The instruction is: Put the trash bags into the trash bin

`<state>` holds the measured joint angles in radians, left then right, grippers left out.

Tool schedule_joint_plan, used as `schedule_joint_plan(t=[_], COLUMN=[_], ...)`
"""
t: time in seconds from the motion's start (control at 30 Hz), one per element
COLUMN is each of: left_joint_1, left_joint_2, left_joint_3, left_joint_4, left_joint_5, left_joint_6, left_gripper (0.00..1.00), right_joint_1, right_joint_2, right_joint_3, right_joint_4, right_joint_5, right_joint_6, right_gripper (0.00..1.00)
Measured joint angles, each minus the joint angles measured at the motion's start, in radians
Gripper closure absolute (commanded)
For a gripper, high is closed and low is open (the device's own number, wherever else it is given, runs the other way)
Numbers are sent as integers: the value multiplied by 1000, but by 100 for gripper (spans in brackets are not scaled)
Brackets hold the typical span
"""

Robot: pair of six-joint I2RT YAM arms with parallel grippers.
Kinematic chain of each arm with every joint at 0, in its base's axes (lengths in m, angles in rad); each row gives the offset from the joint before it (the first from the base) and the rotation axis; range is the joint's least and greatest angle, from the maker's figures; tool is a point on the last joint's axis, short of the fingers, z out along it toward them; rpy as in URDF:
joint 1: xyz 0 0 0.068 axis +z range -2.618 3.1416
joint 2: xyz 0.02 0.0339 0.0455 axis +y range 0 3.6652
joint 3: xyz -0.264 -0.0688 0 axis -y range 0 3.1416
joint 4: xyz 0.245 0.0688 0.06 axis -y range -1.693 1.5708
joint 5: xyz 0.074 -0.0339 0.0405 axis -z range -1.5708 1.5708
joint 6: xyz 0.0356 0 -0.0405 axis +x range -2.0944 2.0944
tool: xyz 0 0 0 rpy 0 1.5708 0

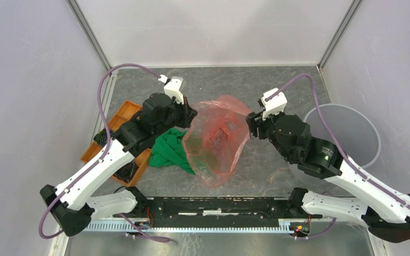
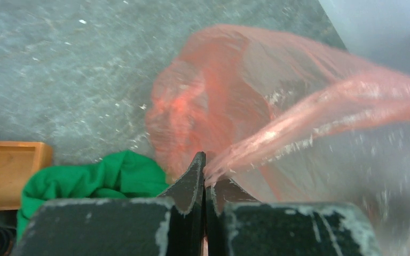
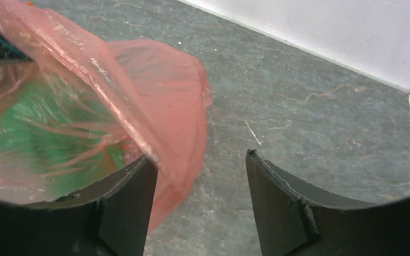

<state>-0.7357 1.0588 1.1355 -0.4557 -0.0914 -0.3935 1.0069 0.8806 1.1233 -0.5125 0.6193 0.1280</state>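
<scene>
My left gripper is clamped tight on a twisted edge of the thin translucent red-pink plastic trash bag. The bag is bunched between the 2 arms over the middle of the grey stone-patterned table. It partly overlaps the crumpled green cloth beside the orange compartment tray at the left edge. My right gripper has its jaws standing apart; film drapes against 1 finger but nothing pinches it, so I judge only 1 hand holds the bag. The round translucent grey-white plastic bin sits at the right edge, partly hidden by my right arm and well apart from the bag. To do this step well I would bring the right jaws around the far side of the film, close on it, check the cloth is not caught, then lift both sides together and carry the bag right toward the bin
</scene>
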Motion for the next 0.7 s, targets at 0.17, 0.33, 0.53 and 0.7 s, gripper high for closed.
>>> schedule_joint_plan(t=[0.17,0.33,0.53,0.7], left_joint_1=[-1,6,23,34], left_joint_2=[61,113,178,164], left_joint_3=[75,99,128,130], left_joint_4=[-8,-8,-3,8], left_joint_5=[-155,-303,-364,-426], left_joint_6=[13,13,21,75], left_gripper=[98,98,98,98], right_joint_1=[0,0,0,-1], right_joint_2=[16,-55,-189,-175], right_joint_3=[135,176,163,167], right_joint_4=[-174,-314,-426,-537], right_joint_5=[-10,-5,146,362], right_joint_6=[32,121,219,332], right_gripper=[23,22,24,26])
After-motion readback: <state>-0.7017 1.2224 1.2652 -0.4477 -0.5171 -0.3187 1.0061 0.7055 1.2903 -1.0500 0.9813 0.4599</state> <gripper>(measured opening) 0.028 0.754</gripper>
